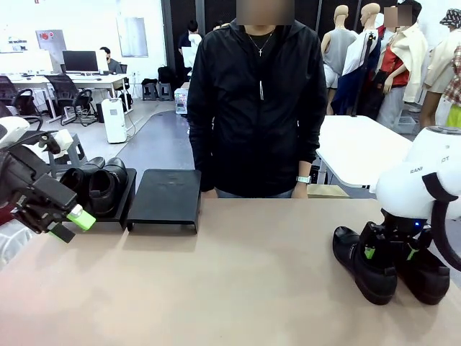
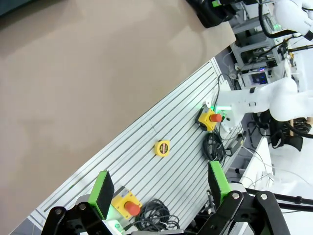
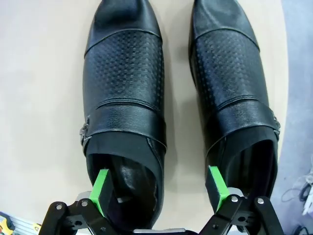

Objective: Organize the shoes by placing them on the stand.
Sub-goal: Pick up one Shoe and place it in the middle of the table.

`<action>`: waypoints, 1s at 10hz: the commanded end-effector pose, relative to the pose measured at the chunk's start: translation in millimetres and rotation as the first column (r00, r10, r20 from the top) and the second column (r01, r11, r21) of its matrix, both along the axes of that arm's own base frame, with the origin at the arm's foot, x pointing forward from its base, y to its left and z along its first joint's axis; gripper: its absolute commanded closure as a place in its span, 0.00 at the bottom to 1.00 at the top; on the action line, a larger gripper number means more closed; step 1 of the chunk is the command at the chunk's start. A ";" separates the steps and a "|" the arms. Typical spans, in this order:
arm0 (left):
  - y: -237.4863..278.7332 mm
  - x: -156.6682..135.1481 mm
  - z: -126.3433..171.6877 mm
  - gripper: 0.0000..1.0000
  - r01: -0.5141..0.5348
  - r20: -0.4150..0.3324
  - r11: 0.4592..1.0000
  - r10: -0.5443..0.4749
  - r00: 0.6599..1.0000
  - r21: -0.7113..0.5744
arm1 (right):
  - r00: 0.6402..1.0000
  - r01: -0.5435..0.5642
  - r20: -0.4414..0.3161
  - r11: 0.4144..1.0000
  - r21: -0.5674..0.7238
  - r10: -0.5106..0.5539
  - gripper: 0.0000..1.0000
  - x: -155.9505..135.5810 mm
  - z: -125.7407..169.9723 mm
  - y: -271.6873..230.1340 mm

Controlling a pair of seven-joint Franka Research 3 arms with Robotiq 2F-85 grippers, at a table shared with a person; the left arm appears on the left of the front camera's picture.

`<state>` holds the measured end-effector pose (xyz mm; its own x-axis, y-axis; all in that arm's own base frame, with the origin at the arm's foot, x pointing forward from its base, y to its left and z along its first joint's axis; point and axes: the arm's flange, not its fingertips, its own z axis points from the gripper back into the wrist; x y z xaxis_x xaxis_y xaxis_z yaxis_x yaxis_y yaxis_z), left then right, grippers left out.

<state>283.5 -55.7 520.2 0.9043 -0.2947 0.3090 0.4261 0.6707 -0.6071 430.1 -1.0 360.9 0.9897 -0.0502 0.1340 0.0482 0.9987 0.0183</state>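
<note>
Two glossy black shoes [image 1: 97, 184] sit side by side on the left stand [image 1: 124, 209] at the far left of the table. The matching stand [image 1: 167, 196] beside it is bare. Another pair rests on the tabletop at the right: one shoe [image 1: 362, 265] [image 3: 124, 98] and its mate [image 1: 426, 275] [image 3: 234, 83]. My right gripper [image 1: 390, 254] [image 3: 159, 188] is open over their heels, one green pad inside each shoe's opening. My left gripper [image 1: 72, 225] [image 2: 160, 188] hangs open and holds nothing above the table's near left edge.
A person in a black jacket [image 1: 256, 101] stands at the far side, hands low behind the table edge. Below the near edge runs a slotted metal frame [image 2: 166, 122] with yellow emergency buttons [image 2: 209, 119] and cables. The tan tabletop [image 1: 230, 274] lies between the stands and the right pair.
</note>
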 end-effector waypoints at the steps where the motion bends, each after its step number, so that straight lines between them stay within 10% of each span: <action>1: 1.1 1.1 0.8 0.00 0.021 0.010 0.999 -0.021 1.000 -0.024 | 1.000 -0.019 -0.002 1.000 0.024 0.019 0.00 3.9 -2.0 -0.5; 2: 1.1 1.1 0.8 0.00 0.021 0.010 0.999 -0.021 1.000 -0.024 | 1.000 -0.020 -0.008 1.000 0.020 0.020 0.00 4.6 -2.5 0.2; 4: 1.1 1.1 0.8 0.00 0.021 0.010 0.999 -0.021 1.000 -0.024 | 0.999 -0.038 -0.007 0.999 0.004 0.038 1.00 4.2 -2.7 4.8; 10: 1.1 1.1 0.8 0.00 0.021 0.010 0.999 -0.021 1.000 -0.024 | 0.998 -0.058 -0.023 0.998 0.002 0.058 1.00 2.3 -4.4 6.0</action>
<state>283.5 -55.7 520.2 0.9041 -0.2951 0.3091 0.4265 0.6705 -0.6070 429.7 5.0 354.8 0.9931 -0.0240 0.1145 0.0226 0.9997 0.0138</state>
